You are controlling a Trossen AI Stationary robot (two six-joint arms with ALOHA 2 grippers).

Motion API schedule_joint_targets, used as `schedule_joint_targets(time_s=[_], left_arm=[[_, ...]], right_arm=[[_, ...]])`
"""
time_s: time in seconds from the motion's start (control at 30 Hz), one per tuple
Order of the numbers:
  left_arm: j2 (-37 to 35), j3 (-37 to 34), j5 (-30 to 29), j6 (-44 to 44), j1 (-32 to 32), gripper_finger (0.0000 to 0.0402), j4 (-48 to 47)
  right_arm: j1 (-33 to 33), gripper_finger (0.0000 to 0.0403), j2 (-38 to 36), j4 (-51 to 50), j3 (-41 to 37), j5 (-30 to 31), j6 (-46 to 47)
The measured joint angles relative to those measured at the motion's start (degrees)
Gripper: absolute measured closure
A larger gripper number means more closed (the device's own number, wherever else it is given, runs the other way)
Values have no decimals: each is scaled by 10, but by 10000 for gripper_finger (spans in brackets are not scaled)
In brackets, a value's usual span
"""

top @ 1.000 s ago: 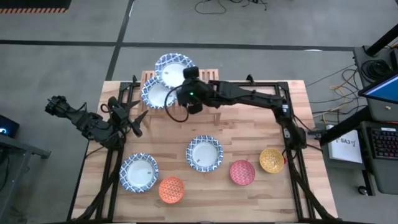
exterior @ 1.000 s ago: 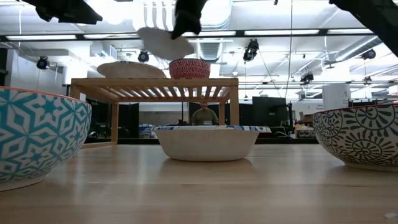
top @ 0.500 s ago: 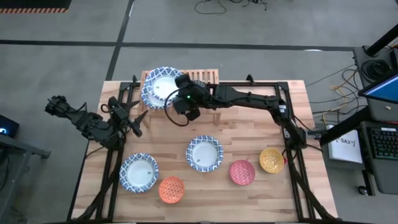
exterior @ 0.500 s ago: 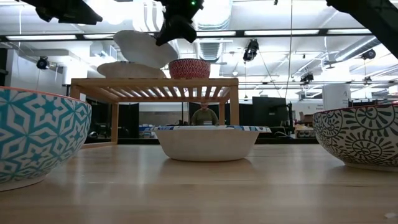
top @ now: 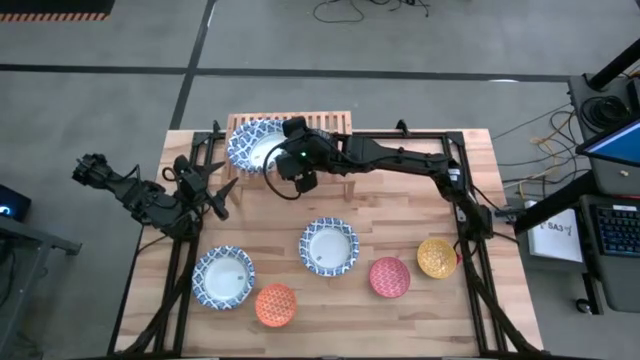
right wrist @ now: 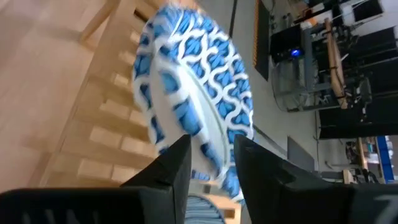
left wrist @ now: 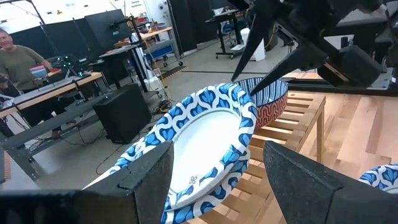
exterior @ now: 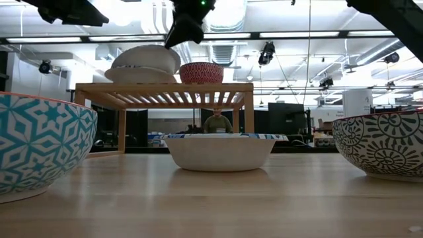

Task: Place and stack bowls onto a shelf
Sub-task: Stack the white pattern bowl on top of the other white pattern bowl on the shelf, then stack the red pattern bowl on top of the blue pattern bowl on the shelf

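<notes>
Up on the low light-wood slatted shelf [top: 325,122], two wide blue-patterned bowls [top: 255,146] sit stacked (a small red one hides behind). Right gripper [top: 283,150] fingers look spread around the top bowl's rim; left gripper [top: 212,185] waits open over the big wooden table [top: 400,210].

Stacked wide bowls [top: 252,147] and the right gripper [top: 296,160] crowd the shelf's [top: 335,122] left end; its right end lies bare.

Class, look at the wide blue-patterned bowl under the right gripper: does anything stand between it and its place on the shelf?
Nothing visible does. The wide blue-patterned bowl already rests on another wide bowl lying on the shelf, beside the small red bowl. The right gripper is just above its rim. The left gripper waits aside.
</notes>
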Motion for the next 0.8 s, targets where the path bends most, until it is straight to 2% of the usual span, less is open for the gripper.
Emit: schedule_joint_targets(time_s=[0.17, 0.33, 0.47, 0.8], left_arm=[[0, 0, 0, 0, 0, 171, 0], [0, 0, 0, 0, 0, 171, 0], [0, 0, 0, 0, 0, 171, 0], [0, 0, 3, -2, 0, 171, 0]], right_arm=[[0, 279, 0, 5, 0, 0, 12], [-3, 284, 0, 12, 0, -1, 82], [-7, 300, 0, 40, -18, -6, 120], [-7, 352, 1, 130, -94, -2, 106]])
